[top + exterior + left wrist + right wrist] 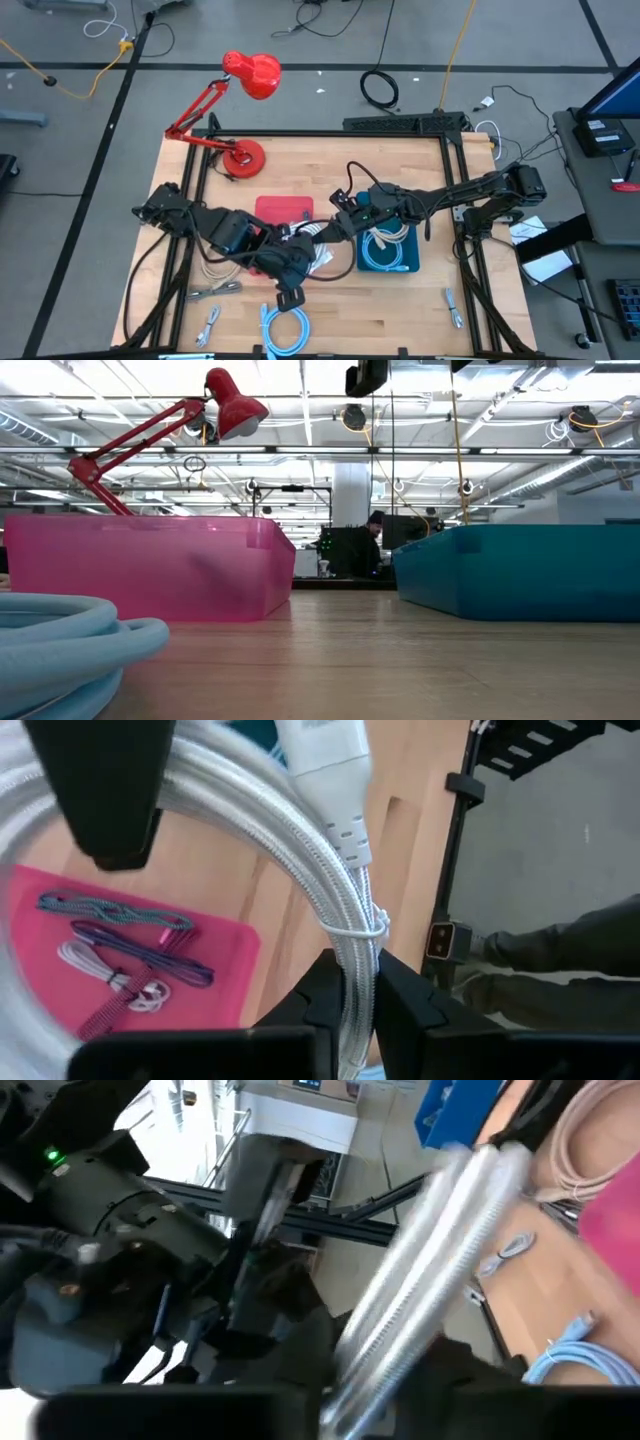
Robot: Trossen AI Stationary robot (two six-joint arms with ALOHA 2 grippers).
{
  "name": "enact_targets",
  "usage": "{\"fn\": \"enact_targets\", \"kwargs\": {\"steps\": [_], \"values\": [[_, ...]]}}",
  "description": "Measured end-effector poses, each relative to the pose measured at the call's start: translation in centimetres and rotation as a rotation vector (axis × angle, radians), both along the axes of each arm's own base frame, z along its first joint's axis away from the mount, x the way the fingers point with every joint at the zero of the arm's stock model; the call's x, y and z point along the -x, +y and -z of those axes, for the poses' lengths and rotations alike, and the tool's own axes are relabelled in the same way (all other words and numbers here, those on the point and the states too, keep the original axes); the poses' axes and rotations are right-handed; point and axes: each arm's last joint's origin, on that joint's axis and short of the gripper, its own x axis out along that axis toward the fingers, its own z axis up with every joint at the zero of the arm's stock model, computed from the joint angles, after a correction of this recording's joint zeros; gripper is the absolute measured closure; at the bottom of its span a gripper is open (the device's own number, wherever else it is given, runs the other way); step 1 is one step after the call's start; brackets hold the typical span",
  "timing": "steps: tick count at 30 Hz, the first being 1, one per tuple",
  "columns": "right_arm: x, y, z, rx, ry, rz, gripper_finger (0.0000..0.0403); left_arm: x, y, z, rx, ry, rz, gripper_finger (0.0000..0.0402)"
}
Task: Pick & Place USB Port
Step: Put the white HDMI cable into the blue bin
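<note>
The white braided USB cable was a bundled coil tied with a thin white wrap, its white plug pointing away from the left gripper along the bundle's long axis. It hung above the middle of the tabletop, between the pink bin and the blue bin. The left gripper's fingers pinched the bundle just below the tie. The right gripper held the same blurred silver-white strands; its fingers appeared pressed against them. Light-blue coiled cable lay near the front edge.
</note>
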Motion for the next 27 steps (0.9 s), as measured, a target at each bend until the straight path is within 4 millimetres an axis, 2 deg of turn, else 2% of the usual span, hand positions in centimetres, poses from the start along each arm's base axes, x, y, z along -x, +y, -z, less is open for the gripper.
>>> {"fn": "enact_targets", "kwargs": {"steps": [2,8,11,16,18,20,23,27], "values": [[0.0,0.0,-0.2,0.02,-0.026,-0.002,0.0373,0.2,0.0,-0.2,0.022,0.003,-0.015,0.034],[-0.1,-0.2,0.0,0.033,-0.028,0.017,0.0376,3.0,-0.7,-3.4,0.093,-0.133,-0.05,0.0271],[-0.1,-0.3,0.0,0.056,-0.028,0.067,0.0376,4.7,-0.9,-6.0,0.085,-0.322,-0.087,0.0261],[0.9,0.6,-0.6,0.157,-0.034,0.062,0.0377,9.5,-1.1,-10.4,0.023,-0.609,-0.127,0.027],[2.3,1.1,-0.9,0.213,0.035,0.088,0.0377,11.3,-1.6,-11.1,-0.019,-0.657,-0.138,0.0276],[4.3,1.6,-0.5,0.283,0.182,0.156,0.0377,12.6,-2.1,-11.4,-0.059,-0.687,-0.151,0.0281],[8.0,1.8,-0.4,0.373,0.38,0.336,0.0377,14.3,-3.1,-11.3,-0.098,-0.694,-0.139,0.0289],[13.2,2.4,-1.2,0.405,0.452,0.599,0.0379,15.4,-4.5,-10.3,-0.142,-0.657,-0.119,0.0301]]}}
